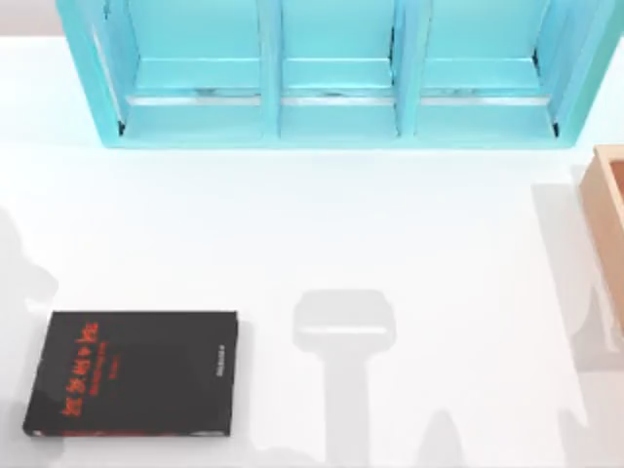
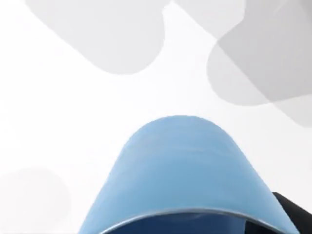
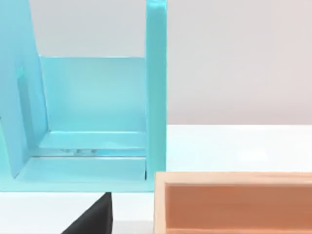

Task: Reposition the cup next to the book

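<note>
Cup: the blue cup is sitting close under my left wrist camera, over white table.
Left hand: I cannot tell whether it is clamped on the cup.
Book: the book is lying flat at the table's front left.
Advice: I am aiming to set the cup upright just beside the cover, not on it.
Right arm: idling near the teal shelf and the wooden box.

Place: a rendered, study-like desk setup
Surface: plain white tabletop, bare of clutter
Far edge: turquoise three-bay shelf unit
Right edge: open wooden box
Near-left corner: black book, red lettering
</note>
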